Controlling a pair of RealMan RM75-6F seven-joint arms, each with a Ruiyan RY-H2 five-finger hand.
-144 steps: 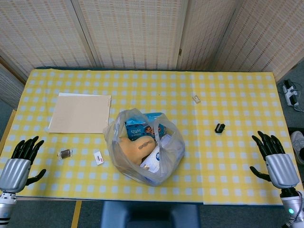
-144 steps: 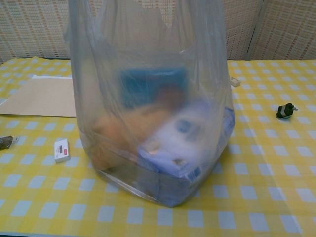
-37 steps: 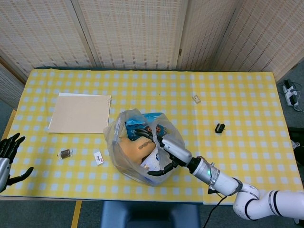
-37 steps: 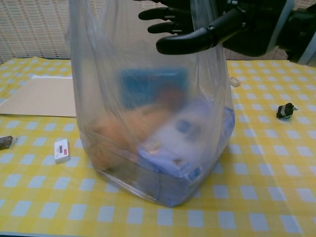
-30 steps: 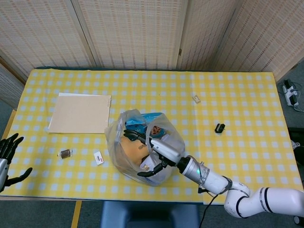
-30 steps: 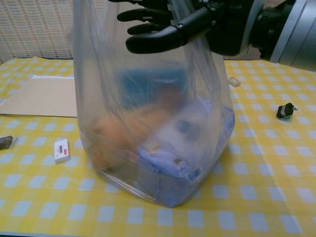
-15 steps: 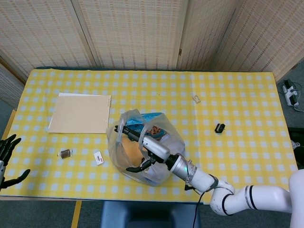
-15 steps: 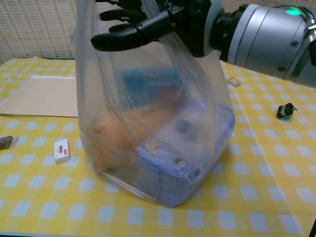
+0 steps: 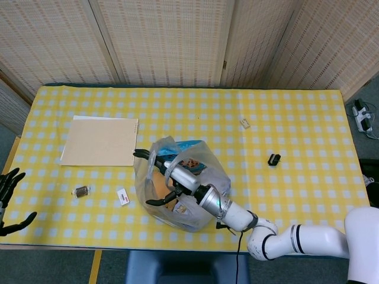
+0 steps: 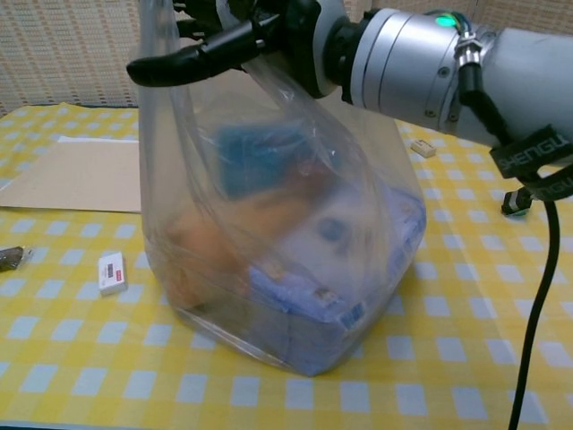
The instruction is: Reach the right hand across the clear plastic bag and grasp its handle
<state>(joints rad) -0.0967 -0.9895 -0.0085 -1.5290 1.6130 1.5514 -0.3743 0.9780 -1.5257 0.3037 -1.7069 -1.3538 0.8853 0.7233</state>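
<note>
While spread, right hand (image 9: pixel 167 176) fingers (image 10: pixel 179 59) overhang the bag (image 9: pixel 204 195) mouth

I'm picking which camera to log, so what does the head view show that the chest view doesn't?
Only the head view: the left hand open at the table's left edge. Only the chest view: a close side look through the clear plastic bag at its blurred blue and orange contents. Both: the right hand reaching across the bag's top with fingers spread, the tan cardboard sheet, the small black clip.

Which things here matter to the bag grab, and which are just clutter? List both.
For the job:
right robot hand, fingers apart over the bag
clear plastic bag

Lying about:
cardboard sheet
white tag
black clip
small wrapped item
white block
left robot hand
</note>
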